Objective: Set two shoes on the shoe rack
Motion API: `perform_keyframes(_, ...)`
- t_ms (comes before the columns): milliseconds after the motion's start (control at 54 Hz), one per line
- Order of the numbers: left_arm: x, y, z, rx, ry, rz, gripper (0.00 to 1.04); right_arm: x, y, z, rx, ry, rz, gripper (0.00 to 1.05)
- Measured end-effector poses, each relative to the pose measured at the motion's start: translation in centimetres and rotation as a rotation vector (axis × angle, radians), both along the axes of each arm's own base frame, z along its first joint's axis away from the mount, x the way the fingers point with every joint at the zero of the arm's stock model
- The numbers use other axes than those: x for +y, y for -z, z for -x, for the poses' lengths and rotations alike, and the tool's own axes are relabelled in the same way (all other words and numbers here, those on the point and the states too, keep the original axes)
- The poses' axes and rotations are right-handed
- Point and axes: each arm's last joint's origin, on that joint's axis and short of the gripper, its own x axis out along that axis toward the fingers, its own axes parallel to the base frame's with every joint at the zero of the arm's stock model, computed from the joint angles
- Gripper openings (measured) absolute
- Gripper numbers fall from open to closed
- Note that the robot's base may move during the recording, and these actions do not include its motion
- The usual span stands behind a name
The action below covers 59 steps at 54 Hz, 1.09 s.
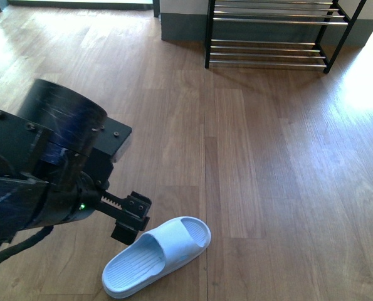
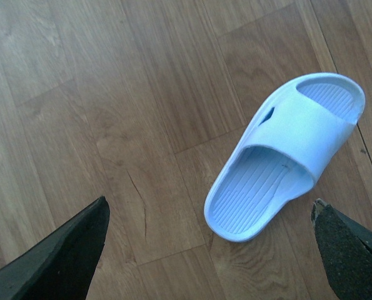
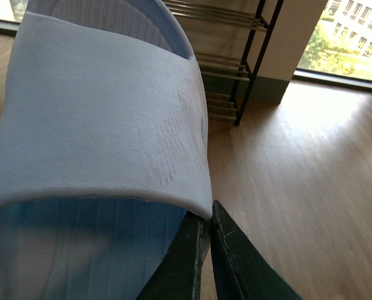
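Wood-plank floor (image 1: pixel 267 175), sunlit; rack (image 1: pixel 271 37) at one o'clock. Left end effector (image 2: pixel 209 209) spread wide over slide (image 2: pixel 286 156) at seven o'clock; right end effector (image 3: pixel 209 250) pinching second slide (image 3: pixel 98 125).

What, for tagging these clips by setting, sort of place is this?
Probably a home entryway or living room: wood-plank floor, a tiered shoe rack at the far side, a pale blue slide lying on the floor, and a floor-level window.

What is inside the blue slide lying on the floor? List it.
The slide shows an empty ribbed footbed at heel and toe opening. The stretch beneath its strap is covered, so unseen.
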Motion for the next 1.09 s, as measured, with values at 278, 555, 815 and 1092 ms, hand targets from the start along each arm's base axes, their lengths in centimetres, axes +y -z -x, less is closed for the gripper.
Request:
perform_keyframes(278,-1.5,3.4,-0.3,0.08,0.059,0.004,0.95,0.0,0.0,0.0,0.0,0.0,0.0,0.01)
perform_keyframes(555,-1.7,6.7,0.2,0.142,0.115,-0.013,0.95,0.0,0.0,0.0,0.0,0.0,0.0,0.01)
perform_keyframes(815,-2.2,8.9,0.0,0.18,0.156,0.036,0.95,0.0,0.0,0.0,0.0,0.0,0.0,0.01)
perform_keyframes(1092,-3.4,10.8,-0.9,0.207,0.164,0.07,0.95,0.0,0.0,0.0,0.0,0.0,0.0,0.01)
